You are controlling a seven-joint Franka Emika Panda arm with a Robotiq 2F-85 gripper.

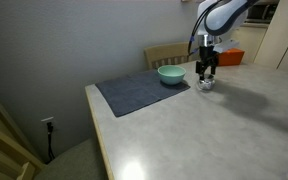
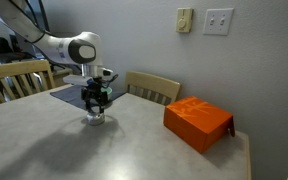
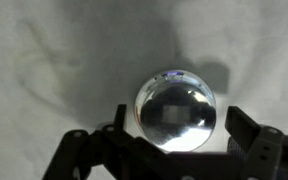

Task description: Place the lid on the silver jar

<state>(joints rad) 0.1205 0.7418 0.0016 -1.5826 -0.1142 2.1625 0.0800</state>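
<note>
Pale tabletop [image 1: 214,130], lidded silver jar [image 3: 175,100], tool [image 3: 179,125] spread wide either side of it, orange box [image 2: 198,124] well apart

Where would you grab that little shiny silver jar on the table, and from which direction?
Across its round side wall, coming straight down from above. The silver jar is squat, round and stands upright on the table, so any two opposite sides offer the same grip. The open gripper hangs over it with one finger on each side.
</note>
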